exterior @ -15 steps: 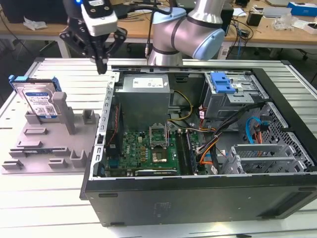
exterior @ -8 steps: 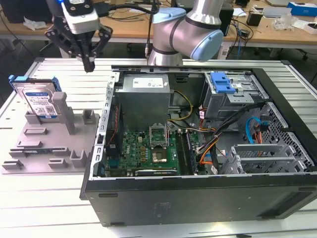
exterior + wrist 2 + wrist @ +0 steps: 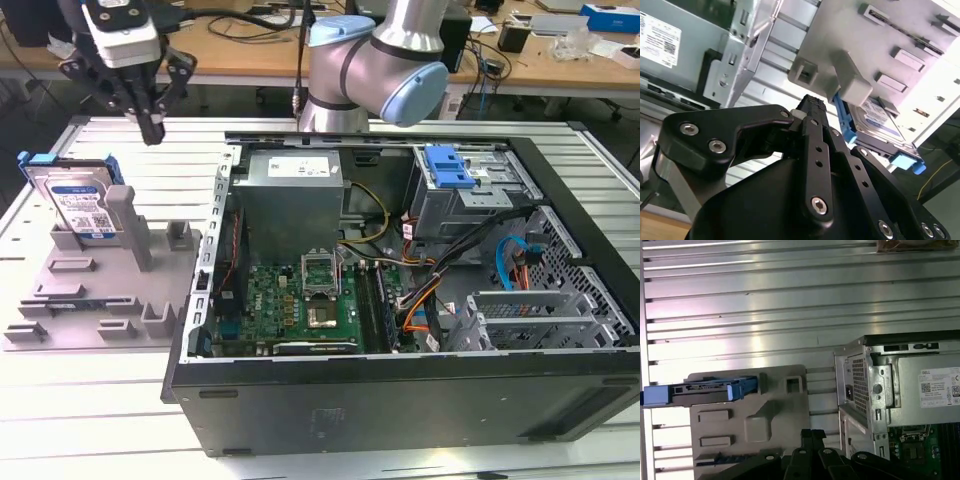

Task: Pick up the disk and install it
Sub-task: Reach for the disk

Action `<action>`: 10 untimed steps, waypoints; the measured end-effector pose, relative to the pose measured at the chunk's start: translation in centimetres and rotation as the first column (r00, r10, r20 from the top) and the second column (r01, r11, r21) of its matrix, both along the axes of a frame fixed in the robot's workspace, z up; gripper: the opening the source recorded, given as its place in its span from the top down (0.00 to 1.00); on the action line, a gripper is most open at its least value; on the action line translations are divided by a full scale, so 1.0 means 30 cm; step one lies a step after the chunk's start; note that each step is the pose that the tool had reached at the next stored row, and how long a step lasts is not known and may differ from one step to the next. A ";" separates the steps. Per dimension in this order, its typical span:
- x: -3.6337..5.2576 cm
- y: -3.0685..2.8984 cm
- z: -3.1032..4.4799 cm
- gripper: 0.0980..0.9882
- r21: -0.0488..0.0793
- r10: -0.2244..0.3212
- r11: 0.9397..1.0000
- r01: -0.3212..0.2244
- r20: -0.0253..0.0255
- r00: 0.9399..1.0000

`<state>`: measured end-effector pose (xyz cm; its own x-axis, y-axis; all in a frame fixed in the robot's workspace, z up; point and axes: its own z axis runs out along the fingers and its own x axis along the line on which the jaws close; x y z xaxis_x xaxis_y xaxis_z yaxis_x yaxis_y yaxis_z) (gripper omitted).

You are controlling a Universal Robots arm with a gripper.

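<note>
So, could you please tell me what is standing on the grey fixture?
The disk stands on edge on the fixture, label showing, beside an upright post. The post and low blocks cover its lower edge, so its seating is hidden.

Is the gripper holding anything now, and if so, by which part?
Nothing is held. The gripper hangs apart from the disk, which stands upright in the grey fixture.
</note>
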<state>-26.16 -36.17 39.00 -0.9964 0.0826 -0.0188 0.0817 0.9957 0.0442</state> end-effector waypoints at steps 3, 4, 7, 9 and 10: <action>-0.054 0.009 -0.004 0.99 0.000 -0.001 1.000 0.001 -0.002 1.000; -0.066 0.011 -0.005 0.99 0.000 -0.001 1.000 0.001 -0.002 1.000; -0.112 0.019 -0.008 0.99 0.000 -0.001 1.000 0.001 -0.004 1.000; -0.133 0.022 -0.010 0.99 0.000 -0.001 1.000 0.001 -0.004 1.000; -0.151 0.026 -0.011 0.99 0.000 -0.001 1.000 0.001 -0.005 1.000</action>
